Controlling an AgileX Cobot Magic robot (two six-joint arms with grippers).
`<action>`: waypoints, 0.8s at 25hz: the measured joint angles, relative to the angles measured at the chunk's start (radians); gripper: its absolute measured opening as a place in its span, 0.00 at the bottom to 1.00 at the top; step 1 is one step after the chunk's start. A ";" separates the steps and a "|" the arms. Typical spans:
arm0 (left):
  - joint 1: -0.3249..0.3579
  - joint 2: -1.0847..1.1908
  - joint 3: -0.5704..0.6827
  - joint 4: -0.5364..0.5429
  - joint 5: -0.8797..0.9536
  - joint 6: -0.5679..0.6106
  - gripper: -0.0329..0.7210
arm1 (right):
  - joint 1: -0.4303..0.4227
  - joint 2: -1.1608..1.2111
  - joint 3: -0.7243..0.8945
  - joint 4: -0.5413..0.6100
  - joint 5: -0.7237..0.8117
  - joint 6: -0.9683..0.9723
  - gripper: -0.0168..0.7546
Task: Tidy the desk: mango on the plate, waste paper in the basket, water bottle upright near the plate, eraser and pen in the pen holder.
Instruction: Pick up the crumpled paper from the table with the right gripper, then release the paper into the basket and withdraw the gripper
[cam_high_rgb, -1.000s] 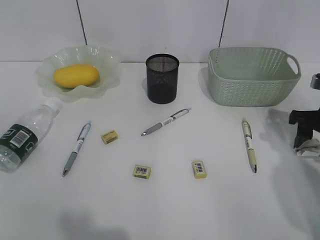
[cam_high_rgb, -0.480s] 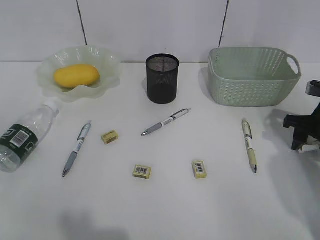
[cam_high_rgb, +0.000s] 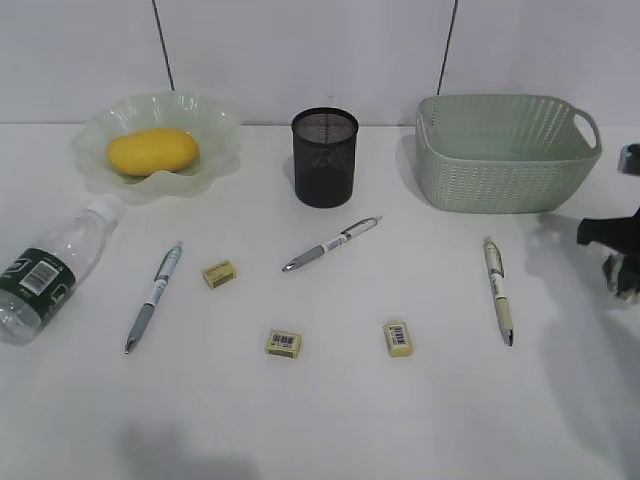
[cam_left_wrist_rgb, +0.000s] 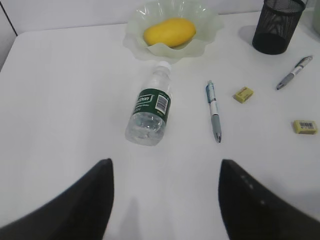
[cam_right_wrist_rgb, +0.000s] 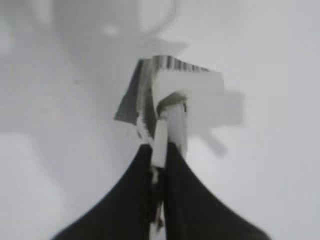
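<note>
At the far right edge of the desk (cam_high_rgb: 330, 420), my right gripper (cam_high_rgb: 622, 262) is shut on the waste paper (cam_right_wrist_rgb: 186, 96), a crumpled white-grey scrap pinched between its fingertips. It hangs in front of the sage-green basket (cam_high_rgb: 500, 160). The mango (cam_high_rgb: 152, 151) lies in the green plate (cam_high_rgb: 215, 130). On its side at the left lies the water bottle (cam_left_wrist_rgb: 149, 107). Three pens (cam_high_rgb: 154, 296) (cam_high_rgb: 330, 243) (cam_high_rgb: 498, 290) and three yellow erasers (cam_high_rgb: 219, 273) (cam_high_rgb: 284, 343) (cam_high_rgb: 398, 337) lie in front of the black pen holder (cam_high_rgb: 324, 158). My left gripper (cam_left_wrist_rgb: 165, 166) is open above bare desk near the bottle.
A white wall rises behind the desk. The basket's handle (cam_high_rgb: 588, 125) stands close behind my right gripper. The pen holder (cam_left_wrist_rgb: 277, 25) sits between plate and basket.
The right jaws have closed on the waste paper, and the gripper has barely moved. Nothing else has moved.
</note>
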 joint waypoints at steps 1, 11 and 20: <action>0.000 0.000 0.000 0.000 0.000 0.000 0.70 | 0.000 -0.031 0.000 0.000 0.014 -0.010 0.08; 0.000 0.000 0.000 0.000 0.000 0.000 0.70 | 0.000 -0.361 -0.041 0.146 0.079 -0.163 0.04; 0.000 0.000 0.000 0.000 0.000 0.000 0.70 | 0.036 -0.317 -0.272 0.396 0.068 -0.389 0.04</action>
